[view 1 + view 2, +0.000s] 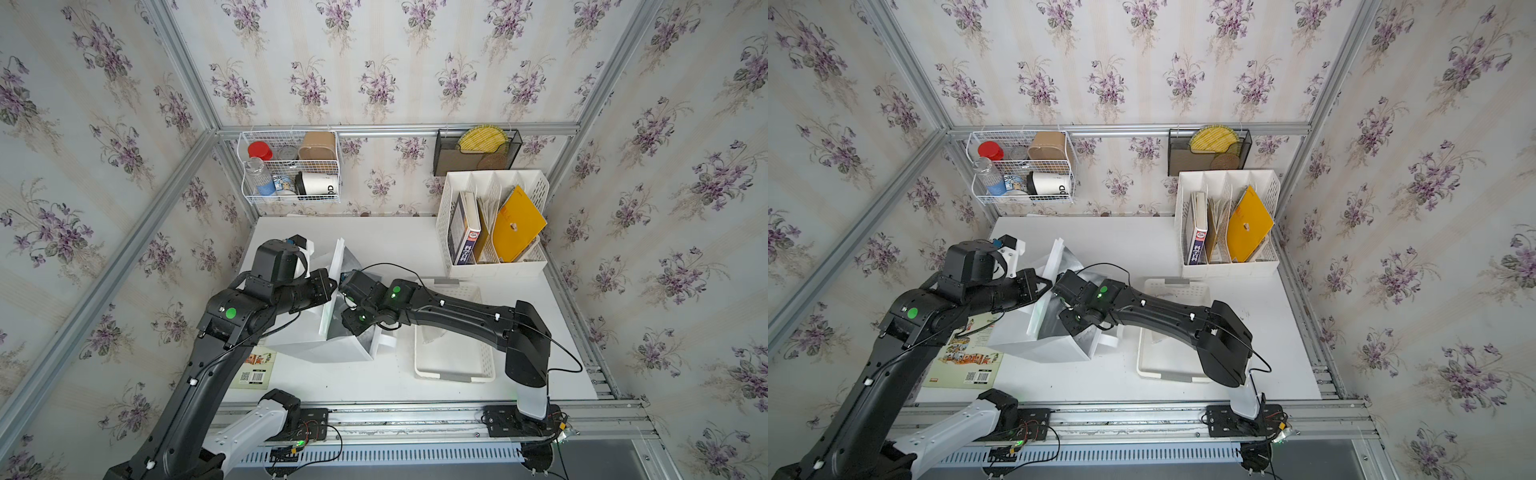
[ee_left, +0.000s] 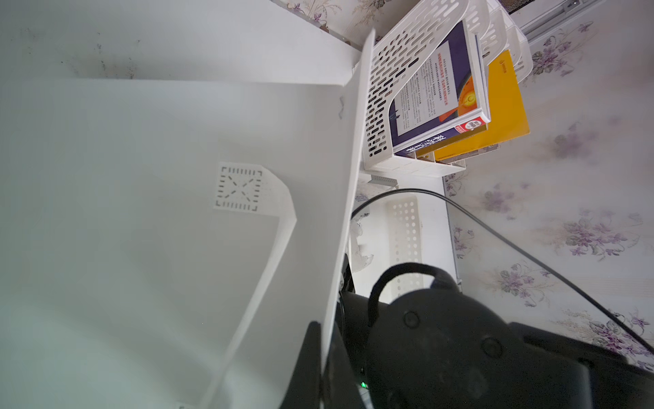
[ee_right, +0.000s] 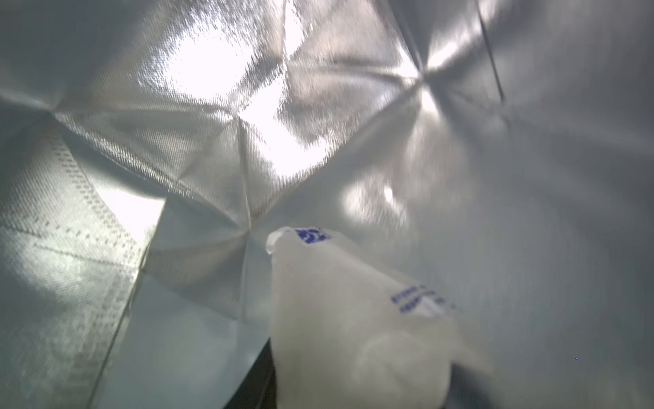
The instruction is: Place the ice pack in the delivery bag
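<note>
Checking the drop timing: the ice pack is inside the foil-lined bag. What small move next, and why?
Probably open the right gripper and release the ice pack: it hangs inside the delivery bag, foil lining all around, while the left gripper pinches its wall.

tall white foil-lined delivery bag (image 1: 316,336): standing mid-table | black right arm (image 1: 457,316): wrist in bag mouth | white perforated tray (image 1: 457,362): beside bag

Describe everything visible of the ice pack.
The ice pack is a soft, translucent whitish pouch with blue print near its tip and along one side. It shows only in the right wrist view, blurred, inside the delivery bag, against the silver foil lining. Its near end sits at the right gripper, which seems to hold it; whether its tip touches the foil cannot be told.
</note>
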Tool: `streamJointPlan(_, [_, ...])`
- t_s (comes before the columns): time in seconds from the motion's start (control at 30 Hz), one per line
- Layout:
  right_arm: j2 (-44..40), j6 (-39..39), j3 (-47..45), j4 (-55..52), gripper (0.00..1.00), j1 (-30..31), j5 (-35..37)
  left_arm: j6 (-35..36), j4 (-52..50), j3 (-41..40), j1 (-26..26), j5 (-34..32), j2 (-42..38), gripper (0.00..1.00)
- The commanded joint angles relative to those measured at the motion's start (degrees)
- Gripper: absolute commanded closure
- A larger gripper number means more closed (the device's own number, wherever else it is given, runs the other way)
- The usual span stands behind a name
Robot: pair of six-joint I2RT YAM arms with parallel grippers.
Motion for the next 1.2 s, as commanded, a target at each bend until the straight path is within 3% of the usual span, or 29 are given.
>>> streamJointPlan(0.0, [-2.21, 0.43, -0.76, 2.22, 0.85, -0.87, 0.35, 1.33, 1.83, 0.01, 0.02, 0.37, -0.24, 1.00])
streamJointPlan(0.2, [-6.47, 1.48, -5.27, 7.01, 0.84, -1.97, -4.33, 0.99, 2.47, -0.18, 0.02, 1.91, -0.14, 1.00])
streamJointPlan(0.77, [0.13, 5.58, -4.39, 10.83, 0.83, -1.84, -8.31, -4.61, 9.04, -2.22, 0.03, 10.32, 0.72, 1.00])
streamJointPlan(0.93, [1.98, 6.50, -3.88, 12.11, 0.75, -1.86, -7.93, -5.10, 9.12, -2.51, 0.01, 9.95, 0.60, 1.00])
streamJointPlan(1.17, [4.11, 7.12, -3.08, 10.89, 0.53, -1.94, -5.79, -5.12, 8.73, -2.83, 0.02, 9.14, 0.60, 1.00])
